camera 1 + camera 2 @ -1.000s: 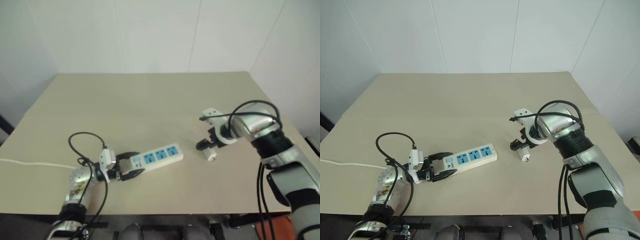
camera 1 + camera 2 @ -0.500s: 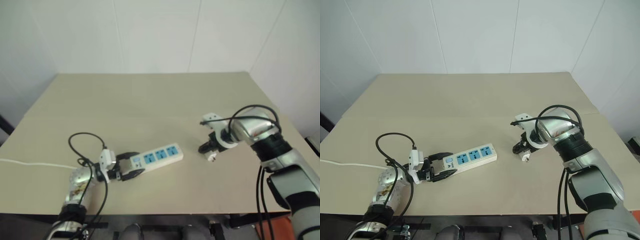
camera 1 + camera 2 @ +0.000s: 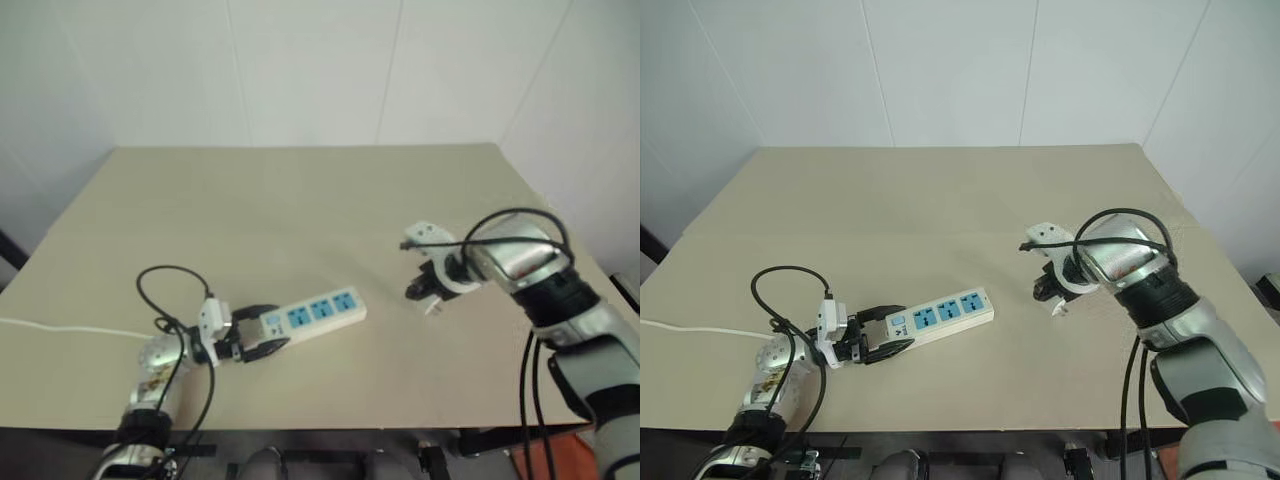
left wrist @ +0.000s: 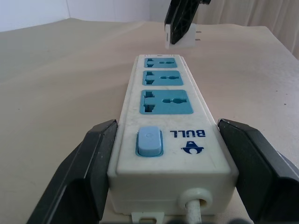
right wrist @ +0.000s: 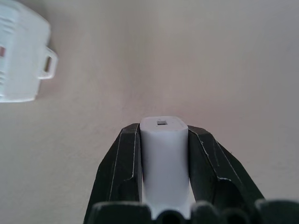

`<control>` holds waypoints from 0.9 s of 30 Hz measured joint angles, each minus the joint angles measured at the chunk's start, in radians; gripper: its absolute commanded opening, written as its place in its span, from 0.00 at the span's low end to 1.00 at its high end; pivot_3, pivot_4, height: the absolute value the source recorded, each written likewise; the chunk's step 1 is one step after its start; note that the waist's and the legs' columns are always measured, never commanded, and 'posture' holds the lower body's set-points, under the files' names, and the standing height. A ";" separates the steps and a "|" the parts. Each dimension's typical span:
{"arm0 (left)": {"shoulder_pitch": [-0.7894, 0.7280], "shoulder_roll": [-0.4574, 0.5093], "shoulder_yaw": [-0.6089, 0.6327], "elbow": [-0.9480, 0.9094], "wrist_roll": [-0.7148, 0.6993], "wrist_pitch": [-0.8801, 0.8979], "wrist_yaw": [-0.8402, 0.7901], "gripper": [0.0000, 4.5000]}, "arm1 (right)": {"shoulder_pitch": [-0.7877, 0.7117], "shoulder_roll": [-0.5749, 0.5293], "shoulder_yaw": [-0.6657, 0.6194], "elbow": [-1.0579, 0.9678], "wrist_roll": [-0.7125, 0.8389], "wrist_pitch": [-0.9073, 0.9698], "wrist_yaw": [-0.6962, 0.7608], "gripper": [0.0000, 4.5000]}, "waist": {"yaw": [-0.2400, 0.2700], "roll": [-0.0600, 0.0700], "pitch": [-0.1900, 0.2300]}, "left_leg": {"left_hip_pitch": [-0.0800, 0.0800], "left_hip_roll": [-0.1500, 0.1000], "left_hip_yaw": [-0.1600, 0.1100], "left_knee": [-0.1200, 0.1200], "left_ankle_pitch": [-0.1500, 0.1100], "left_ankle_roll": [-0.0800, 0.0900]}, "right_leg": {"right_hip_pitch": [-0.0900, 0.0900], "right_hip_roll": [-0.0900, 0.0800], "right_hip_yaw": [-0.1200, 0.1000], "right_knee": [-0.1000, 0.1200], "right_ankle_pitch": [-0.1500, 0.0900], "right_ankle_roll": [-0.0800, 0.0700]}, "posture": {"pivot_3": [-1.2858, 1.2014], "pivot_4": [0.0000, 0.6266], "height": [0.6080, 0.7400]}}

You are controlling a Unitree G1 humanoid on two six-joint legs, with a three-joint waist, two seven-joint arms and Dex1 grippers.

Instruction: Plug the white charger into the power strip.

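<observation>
The left gripper (image 4: pixel 163 186) clamped the switch end of the power strip (image 3: pixel 940 319), steadying it at seven o'clock on the worktop (image 3: pixel 940 200). The right gripper (image 5: pixel 163 140), at four o'clock, pinched the white charger (image 5: pixel 163 154) above the surface, ready for insertion.

On the beige table (image 3: pixel 940 200) lies the power strip (image 3: pixel 940 316), a white bar with three blue sockets in a row, angled up toward the right. The left gripper (image 3: pixel 883 343) has its black fingers closed around the strip's switch end, and a thin white cord (image 3: pixel 690 327) runs off to the table's left edge. Well to the right of the strip, the right gripper (image 3: pixel 1053 296) pinches the white charger (image 3: pixel 1059 305) just above the table surface.
</observation>
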 measured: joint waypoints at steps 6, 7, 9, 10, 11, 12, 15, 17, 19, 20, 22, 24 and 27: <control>-0.004 0.031 -0.038 -0.046 -0.010 0.080 -0.080 0.72 | 0.125 0.010 -0.240 -0.173 0.071 -0.281 0.083 0.25 | -0.004 -0.002 -0.001 | 0.000 0.000 0.000 0.001 0.000 0.000 | 0.001 0.000 0.000 -0.001 0.000 0.000 | 0.52 0.24 1.00; -0.008 0.033 -0.044 -0.048 -0.011 0.092 -0.090 0.72 | 0.177 0.050 -0.318 -0.178 0.092 -0.383 0.101 0.25 | -0.004 -0.004 -0.002 | 0.000 0.000 0.000 0.001 0.000 0.000 | 0.002 0.001 0.000 -0.001 0.000 0.001 | 0.52 0.24 1.00; -0.012 0.036 -0.055 -0.059 -0.012 0.111 -0.103 0.72 | 0.264 0.128 -0.432 -0.179 0.129 -0.557 0.130 0.25 | -0.004 -0.005 -0.002 | 0.001 0.001 0.000 0.001 0.000 0.000 | 0.002 0.001 0.000 -0.001 0.000 0.001 | 0.52 0.24 1.00; -0.012 0.037 -0.060 -0.067 -0.013 0.121 -0.107 0.72 | 0.294 0.154 -0.463 -0.177 0.145 -0.606 0.140 0.25 | -0.004 -0.005 -0.002 | 0.000 0.000 0.000 0.002 0.000 0.000 | 0.003 0.001 0.000 0.000 0.000 0.001 | 0.52 0.24 1.00; -0.012 0.039 -0.062 -0.072 -0.015 0.126 -0.112 0.72 | 0.315 0.176 -0.482 -0.173 0.151 -0.640 0.145 0.25 | -0.004 -0.005 -0.002 | 0.000 0.000 0.000 0.002 0.000 0.000 | 0.002 0.001 0.000 0.000 0.000 0.001 | 0.52 0.24 1.00; -0.011 0.041 -0.066 -0.082 -0.017 0.138 -0.116 0.72 | 0.340 0.215 -0.514 -0.159 0.169 -0.674 0.145 0.25 | -0.005 -0.006 -0.003 | 0.001 0.001 0.000 0.002 0.000 0.000 | 0.002 0.001 0.000 0.000 0.001 0.001 | 0.52 0.24 1.00; 0.002 0.041 -0.080 -0.117 -0.028 0.165 -0.126 0.72 | 0.409 0.321 -0.562 -0.125 0.209 -0.762 0.154 0.25 | -0.006 -0.006 -0.003 | 0.001 0.001 0.000 0.001 0.000 0.000 | 0.002 0.002 0.000 0.000 0.001 0.001 | 0.52 0.24 1.00; 0.012 0.041 -0.089 -0.137 -0.035 0.184 -0.134 0.72 | 0.458 0.377 -0.562 -0.110 0.231 -0.817 0.197 0.25 | -0.006 -0.006 -0.003 | 0.001 0.002 -0.001 0.001 0.000 0.000 | 0.001 0.002 0.000 0.001 0.001 0.000 | 0.52 0.24 1.00; 0.013 0.044 -0.096 -0.145 -0.035 0.186 -0.138 0.72 | 0.486 0.405 -0.549 -0.090 0.247 -0.852 0.244 0.25 | -0.005 -0.006 -0.003 | 0.001 0.001 -0.001 0.001 0.000 0.000 | 0.001 0.002 0.000 0.001 0.001 0.000 | 0.52 0.24 1.00; 0.015 0.046 -0.098 -0.147 -0.034 0.186 -0.140 0.72 | 0.498 0.415 -0.548 -0.076 0.259 -0.873 0.281 0.25 | -0.005 -0.006 -0.003 | 0.001 0.002 -0.001 0.002 0.000 0.000 | 0.002 0.002 0.000 0.001 0.001 0.000 | 0.52 0.24 1.00; 0.016 0.048 -0.099 -0.148 -0.034 0.185 -0.140 0.72 | 0.514 0.437 -0.544 -0.043 0.265 -0.914 0.336 0.25 | -0.005 -0.006 -0.003 | 0.002 0.002 -0.001 0.001 0.000 0.000 | 0.003 0.002 0.000 0.001 0.000 0.000 | 0.52 0.24 1.00; 0.017 0.048 -0.099 -0.148 -0.033 0.183 -0.140 0.72 | 0.538 0.474 -0.540 0.003 0.265 -0.957 0.381 0.25 | -0.006 -0.006 -0.003 | 0.004 0.002 -0.001 0.001 0.000 0.000 | 0.004 0.003 0.000 0.001 0.000 0.000 | 0.52 0.24 1.00; 0.017 0.048 -0.100 -0.148 -0.032 0.180 -0.140 0.72 | 0.563 0.507 -0.526 0.061 0.263 -1.006 0.430 0.25 | -0.006 -0.006 -0.003 | 0.004 0.002 -0.001 0.001 0.000 0.000 | 0.003 0.003 0.000 0.001 0.000 0.000 | 0.52 0.24 1.00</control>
